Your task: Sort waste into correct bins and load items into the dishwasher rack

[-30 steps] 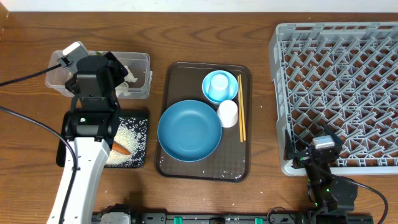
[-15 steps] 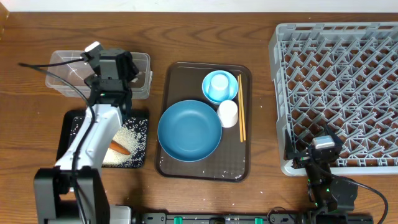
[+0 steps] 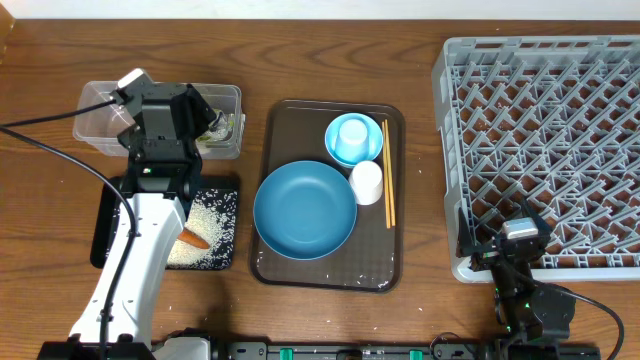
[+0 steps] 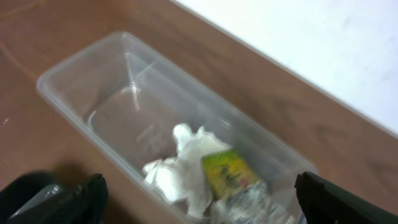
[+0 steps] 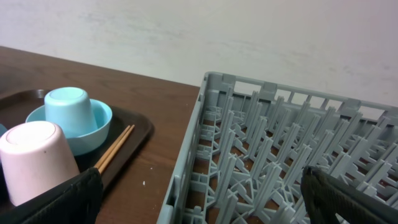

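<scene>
Lowered slightly over the clear tub [image 3: 100, 120] at the table's back-left, the left gripper [image 4: 198, 196] now hangs spread and empty. Tissue [image 4: 180, 168] and a yellow-green wrapper [image 4: 227, 174] lie in the tub's right end. Rice [image 3: 205, 225] and a carrot [image 3: 195, 238] sit in the black tray [image 3: 228, 190] just in front. The right gripper [image 5: 199, 199], also spread and empty, rests at the rack's [image 3: 545, 150] front edge.
</scene>
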Robot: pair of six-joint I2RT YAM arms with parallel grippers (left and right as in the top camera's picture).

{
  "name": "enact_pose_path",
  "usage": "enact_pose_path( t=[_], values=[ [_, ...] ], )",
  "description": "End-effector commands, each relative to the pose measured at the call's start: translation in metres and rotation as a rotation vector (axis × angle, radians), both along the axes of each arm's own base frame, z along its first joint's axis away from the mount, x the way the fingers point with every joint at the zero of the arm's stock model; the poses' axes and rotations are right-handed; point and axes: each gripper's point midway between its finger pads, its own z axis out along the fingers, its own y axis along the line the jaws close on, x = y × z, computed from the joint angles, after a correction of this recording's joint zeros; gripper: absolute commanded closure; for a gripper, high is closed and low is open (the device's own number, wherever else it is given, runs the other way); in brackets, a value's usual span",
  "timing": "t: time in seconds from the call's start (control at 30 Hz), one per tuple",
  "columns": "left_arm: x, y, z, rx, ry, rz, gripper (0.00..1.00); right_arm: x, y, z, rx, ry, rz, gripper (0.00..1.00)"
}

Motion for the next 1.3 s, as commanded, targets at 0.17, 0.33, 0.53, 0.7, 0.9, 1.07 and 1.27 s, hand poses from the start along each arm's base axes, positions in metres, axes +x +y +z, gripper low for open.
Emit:
enact_pose_path(
  t=[0.17, 0.33, 0.53, 0.7, 0.9, 1.07, 1.27],
  values=[
    [-0.025, -0.037, 0.012, -0.147, 0.017, -0.180, 0.01, 0.000, -0.003, 0.000, -0.007, -0.002, -0.014, 0.01],
    [-0.075, -0.043, 0.026, -0.182, 0.066, -0.208, 0.00, 0.000, -0.003, 0.000, -0.007, -0.002, -0.014, 0.01],
    [-0.134, -0.043, 0.037, -0.223, 0.087, -0.179, 0.00, 0.000, -0.003, 0.000, -0.006, -0.001, -0.014, 0.01],
    [-0.165, -0.051, 0.035, -0.282, 0.107, -0.189, 0.00, 0.000, -0.003, 0.000, -0.007, -0.002, -0.014, 0.01],
    [-0.192, -0.050, 0.013, -0.346, 0.223, -0.115, 0.00, 0.000, -0.003, 0.000, -0.007, -0.002, -0.014, 0.01],
    [-0.193, -0.050, 0.009, -0.346, 0.246, -0.111, 0.00, 0.000, -0.003, 0.000, -0.007, -0.002, -0.014, 0.01],
    [-0.193, -0.050, 0.009, -0.346, 0.249, -0.110, 0.00, 0.000, -0.003, 0.000, -0.007, -0.002, -0.014, 0.01]
  ],
)
